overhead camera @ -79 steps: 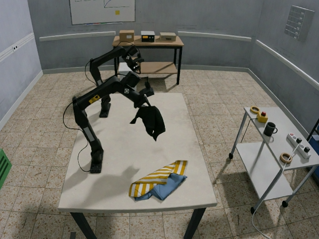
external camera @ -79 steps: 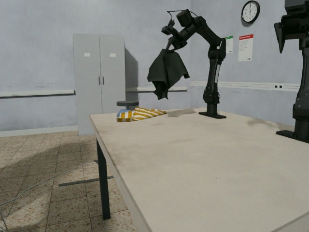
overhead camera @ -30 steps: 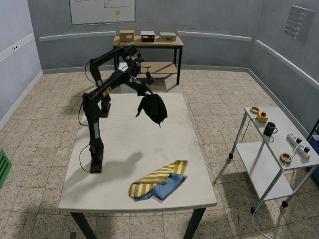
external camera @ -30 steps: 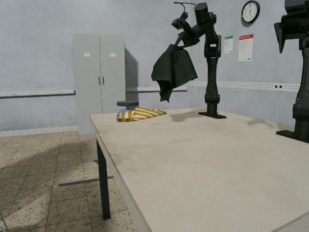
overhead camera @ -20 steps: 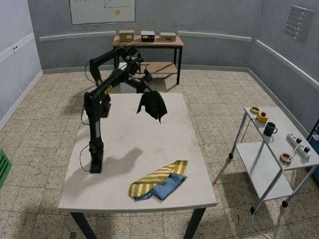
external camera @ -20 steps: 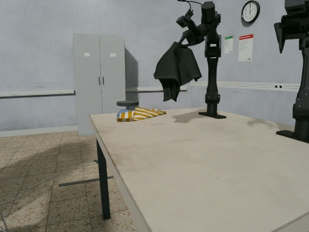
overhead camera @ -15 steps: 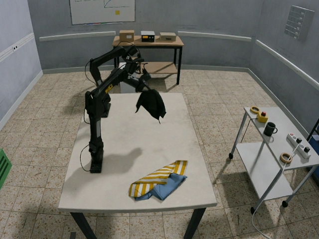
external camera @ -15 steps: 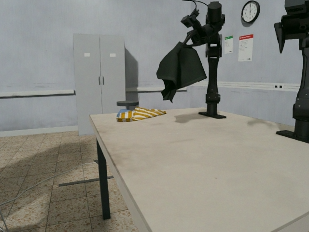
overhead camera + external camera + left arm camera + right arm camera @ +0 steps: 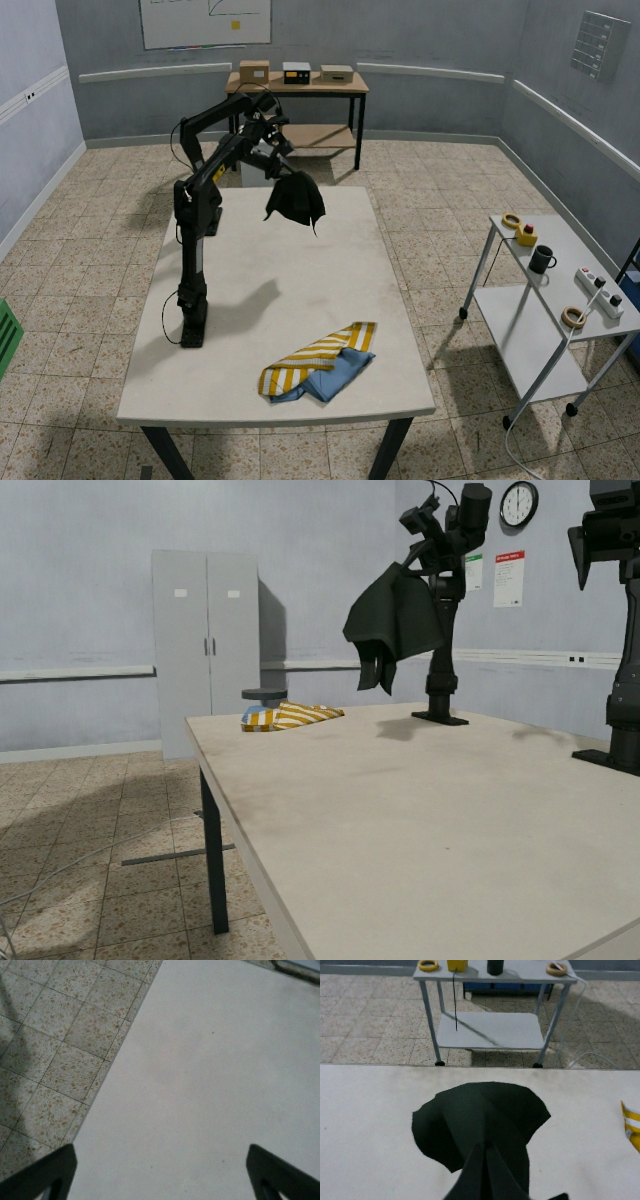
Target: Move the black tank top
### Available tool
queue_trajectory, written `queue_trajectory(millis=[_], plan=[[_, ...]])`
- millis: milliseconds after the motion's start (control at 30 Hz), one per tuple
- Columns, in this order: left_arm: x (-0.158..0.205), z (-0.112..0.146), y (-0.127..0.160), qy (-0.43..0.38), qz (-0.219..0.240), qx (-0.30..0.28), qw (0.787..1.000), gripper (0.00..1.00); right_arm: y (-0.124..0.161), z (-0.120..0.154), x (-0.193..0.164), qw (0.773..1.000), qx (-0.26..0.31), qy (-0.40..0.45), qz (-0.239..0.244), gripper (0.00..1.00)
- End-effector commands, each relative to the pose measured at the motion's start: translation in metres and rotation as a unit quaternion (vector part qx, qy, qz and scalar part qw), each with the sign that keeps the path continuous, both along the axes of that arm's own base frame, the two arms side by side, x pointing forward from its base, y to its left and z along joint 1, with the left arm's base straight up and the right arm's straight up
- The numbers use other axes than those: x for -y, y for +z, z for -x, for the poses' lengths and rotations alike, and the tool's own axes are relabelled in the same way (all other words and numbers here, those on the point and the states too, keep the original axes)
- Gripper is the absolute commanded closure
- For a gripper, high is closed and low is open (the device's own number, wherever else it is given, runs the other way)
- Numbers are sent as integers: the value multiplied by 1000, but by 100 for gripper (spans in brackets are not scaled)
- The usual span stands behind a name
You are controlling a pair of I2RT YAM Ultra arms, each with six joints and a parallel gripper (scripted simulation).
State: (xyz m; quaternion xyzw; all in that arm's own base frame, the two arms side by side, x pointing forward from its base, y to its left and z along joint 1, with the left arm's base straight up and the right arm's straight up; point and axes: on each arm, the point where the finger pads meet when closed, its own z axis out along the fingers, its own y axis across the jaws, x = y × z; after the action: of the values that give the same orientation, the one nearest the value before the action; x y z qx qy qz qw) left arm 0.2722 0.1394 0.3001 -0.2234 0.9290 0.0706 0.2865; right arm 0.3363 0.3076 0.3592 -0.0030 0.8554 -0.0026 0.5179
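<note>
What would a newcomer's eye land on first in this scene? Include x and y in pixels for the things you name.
Probably the black tank top point(image 9: 299, 198) point(image 9: 395, 616) point(image 9: 485, 1110), hanging above the table from the right gripper point(image 9: 283, 166) point(image 9: 405, 568) point(image 9: 483, 1152). Next, likely the yellow-and-white striped cloth point(image 9: 305, 361) point(image 9: 305, 713) point(image 9: 633, 1127), bright against the pale tabletop, with a blue cloth point(image 9: 336, 379) point(image 9: 253, 709) peeking out from under it near one end of the table.

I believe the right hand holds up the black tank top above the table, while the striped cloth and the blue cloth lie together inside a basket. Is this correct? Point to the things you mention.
Not quite: the striped cloth point(image 9: 305, 361) point(image 9: 305, 713) point(image 9: 633, 1127) and the blue cloth point(image 9: 338, 374) lie together directly on the table point(image 9: 232, 382), as the top view shows.
</note>
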Motion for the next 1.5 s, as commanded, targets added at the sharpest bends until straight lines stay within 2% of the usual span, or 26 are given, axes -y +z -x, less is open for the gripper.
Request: queue_trajectory(millis=[0,167,233,367,533,733,800,833,967,1100,1233,1300,1333,1367,1400,1433,1467], plan=[[1,3,12,-3,-12,14,1000,8,23,1,-3,999,31,-19,-30,100],[1,3,12,-3,-12,14,1000,8,34,-1,9,998,36,-24,-41,100],[1,3,12,-3,-12,14,1000,8,14,1,-13,999,23,-6,-21,100],[1,3,12,-3,-12,14,1000,8,25,0,-2,999,29,-10,-27,100],[1,3,12,-3,-12,14,1000,8,25,1,-2,999,29,-8,-28,100],[1,3,12,-3,-12,14,1000,8,11,6,-5,1000,19,0,-11,100],[1,3,12,-3,-12,14,1000,8,27,-1,4,999,30,-12,-29,100],[1,3,12,-3,-12,14,1000,8,-2,-5,-7,1000,3,-5,3,100],[1,3,12,-3,-12,14,1000,8,-27,-6,-10,1000,-27,0,15,100],[1,3,12,-3,-12,14,1000,8,-20,-8,-13,999,-36,8,-10,100],[1,3,12,-3,-12,14,1000,8,-63,-12,-16,997,-78,10,25,100],[1,3,12,-3,-12,14,1000,8,-63,-12,-16,997,-78,10,25,100],[1,3,12,-3,-12,14,1000,8,-46,-13,-17,998,-68,13,4,100],[1,3,12,-3,-12,14,1000,8,-51,-15,-20,997,-73,14,2,100],[1,3,12,-3,-12,14,1000,8,-41,-14,-19,998,-66,16,-11,100],[1,3,12,-3,-12,14,1000,8,-57,-16,-22,997,-82,16,4,100],[1,3,12,-3,-12,14,1000,8,-57,-16,-21,996,-85,18,1,100]])
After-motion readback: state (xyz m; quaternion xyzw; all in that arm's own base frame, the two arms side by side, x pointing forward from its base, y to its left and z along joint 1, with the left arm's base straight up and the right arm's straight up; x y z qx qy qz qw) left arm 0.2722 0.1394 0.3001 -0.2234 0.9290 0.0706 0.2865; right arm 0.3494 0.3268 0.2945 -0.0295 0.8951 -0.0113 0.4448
